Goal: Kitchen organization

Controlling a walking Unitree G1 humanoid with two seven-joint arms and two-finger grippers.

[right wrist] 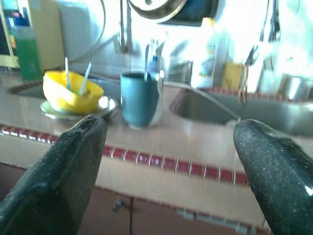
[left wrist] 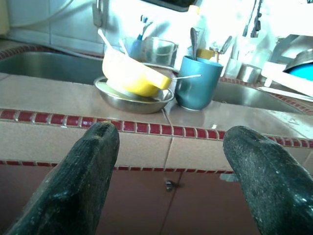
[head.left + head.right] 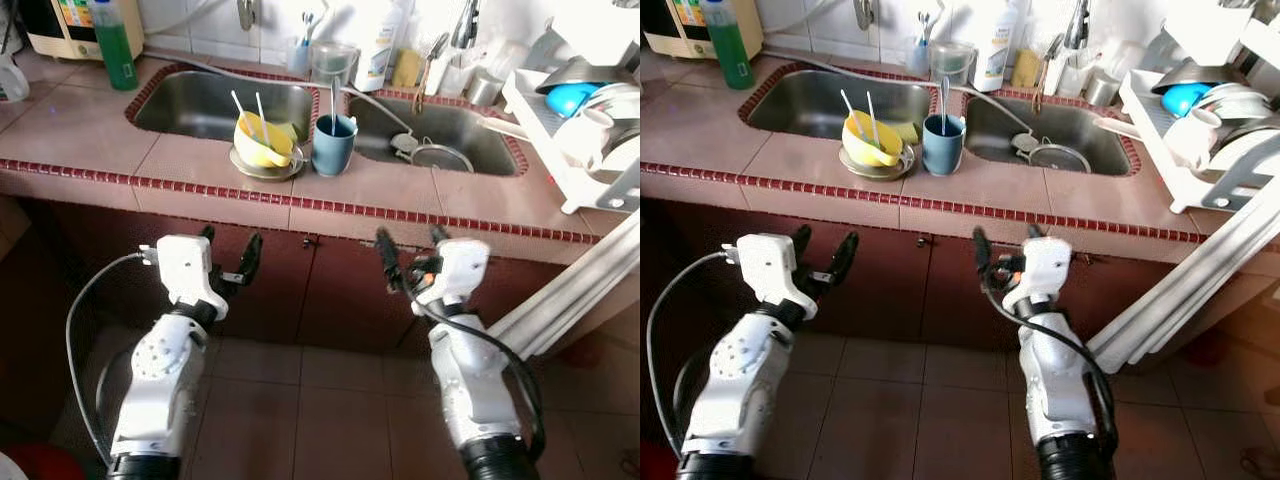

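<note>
Arms raised in front of counter (image 3: 200, 170), left end effector (image 3: 230, 256) spread, right end effector (image 3: 412, 255) spread

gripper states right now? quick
Left gripper: open, holding nothing, in front of the counter edge.
Right gripper: open, holding nothing, also in front of the counter edge.

arms: silver-white | left hand (image 3: 229, 255), right hand (image 3: 411, 255): black fingers | cables: grey, seemingly black

A yellow bowl (image 3: 262, 140) tilted in a steel dish (image 3: 262, 166) is seen beside a blue cup (image 3: 333, 145) on the tiled counter (image 3: 90, 130), in front of which both grippers, left (image 3: 229, 255) and right (image 3: 412, 251), are held spread.
</note>
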